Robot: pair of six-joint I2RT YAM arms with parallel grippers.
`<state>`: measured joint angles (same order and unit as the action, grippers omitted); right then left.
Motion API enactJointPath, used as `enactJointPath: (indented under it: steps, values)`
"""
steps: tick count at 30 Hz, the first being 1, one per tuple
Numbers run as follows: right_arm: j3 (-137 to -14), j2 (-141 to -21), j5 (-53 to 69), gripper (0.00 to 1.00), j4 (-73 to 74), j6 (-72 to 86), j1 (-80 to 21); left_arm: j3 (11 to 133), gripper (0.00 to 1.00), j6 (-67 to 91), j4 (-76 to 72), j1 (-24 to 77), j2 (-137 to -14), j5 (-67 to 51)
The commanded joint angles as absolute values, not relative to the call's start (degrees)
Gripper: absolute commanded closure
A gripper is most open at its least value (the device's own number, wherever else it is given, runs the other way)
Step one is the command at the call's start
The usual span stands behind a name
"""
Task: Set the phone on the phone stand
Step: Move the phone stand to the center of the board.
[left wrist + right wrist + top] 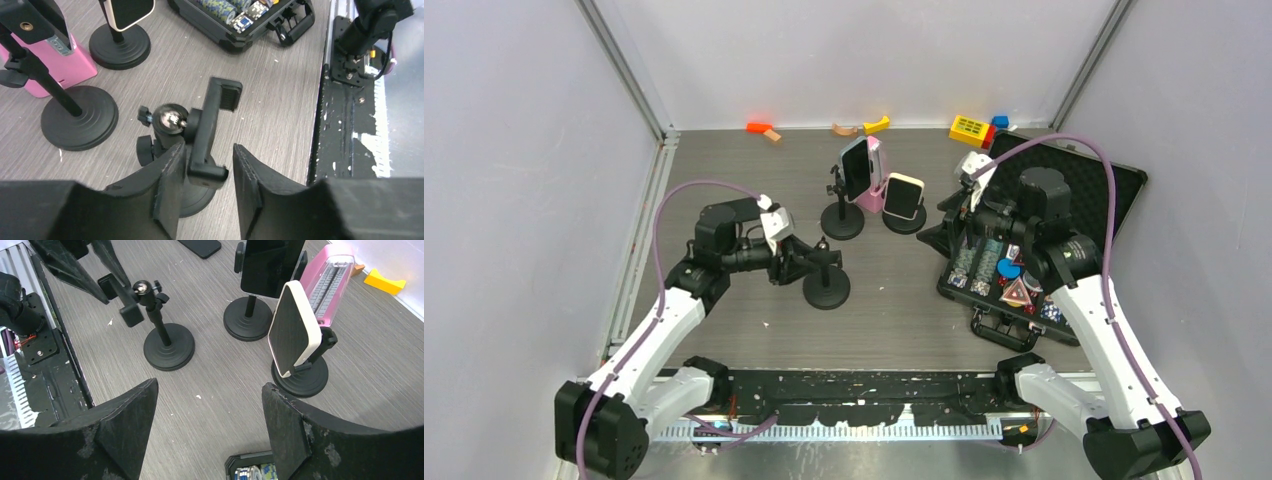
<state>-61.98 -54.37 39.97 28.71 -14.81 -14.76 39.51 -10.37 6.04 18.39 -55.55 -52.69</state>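
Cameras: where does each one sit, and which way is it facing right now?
Top external: above and behind the robot, looking down on the table; left arm and right arm both show.
Left wrist: on the left arm, looking down at the empty stand; left gripper flanks its clamp.
Right wrist: raised, looking down across the table at the cream-cased phone and the empty stand; right gripper open in the foreground.
Shared: both wrist views show that phone and the empty stand.

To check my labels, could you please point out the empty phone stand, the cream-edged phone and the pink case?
empty phone stand (209,122): left wrist view, on its clamp arm.
cream-edged phone (292,332): right wrist view, middle of its dark screen.
pink case (334,285): right wrist view, on its front face.
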Motion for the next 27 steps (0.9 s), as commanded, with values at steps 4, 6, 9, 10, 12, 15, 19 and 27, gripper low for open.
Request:
enactJointPath:
  steps: [4, 6, 9, 10, 12, 15, 19, 27]
  values:
    - [-61.4, -54.2, 40.7, 0.19, 26.6, -14.1, -14.7, 46.7, 0.11, -19.1, 18.4, 18.6, -52.9, -48.1]
    - [-60.9, -54.3, 40.7, 0.19, 26.5, -14.2, -14.6, 50.6, 0.05, -21.5, 24.3, 18.6, -52.8, -44.8]
    - [-60.3, -54.3, 40.7, 0.19, 26.4, -14.5, -14.7, 55.4, 0.01, -24.7, 31.7, 17.1, -53.0, -41.2]
    - [-59.9, -54.2, 40.8, 0.19, 26.2, -14.6, -14.7, 56.9, 0.00, -25.5, 33.4, 15.9, -53.1, -41.0]
    - [-59.4, -54.0, 41.0, 0.19, 25.7, -14.7, -14.7, 59.4, 0.00, -26.2, 35.8, 12.7, -54.1, -42.0]
    - [-58.4, -53.7, 41.5, 0.19, 24.9, -14.5, -14.7, 62.9, 0.00, -26.6, 37.3, 5.9, -56.8, -45.7]
    - [-57.6, -53.3, 42.3, 0.19, 24.4, -14.3, -14.7, 68.1, 0.00, -27.1, 36.7, 1.4, -64.7, -42.0]
    - [-56.1, -52.3, 44.0, 0.19, 24.0, -13.7, -14.7, 83.6, 0.00, -31.5, 37.4, -3.4, -93.3, -30.1]
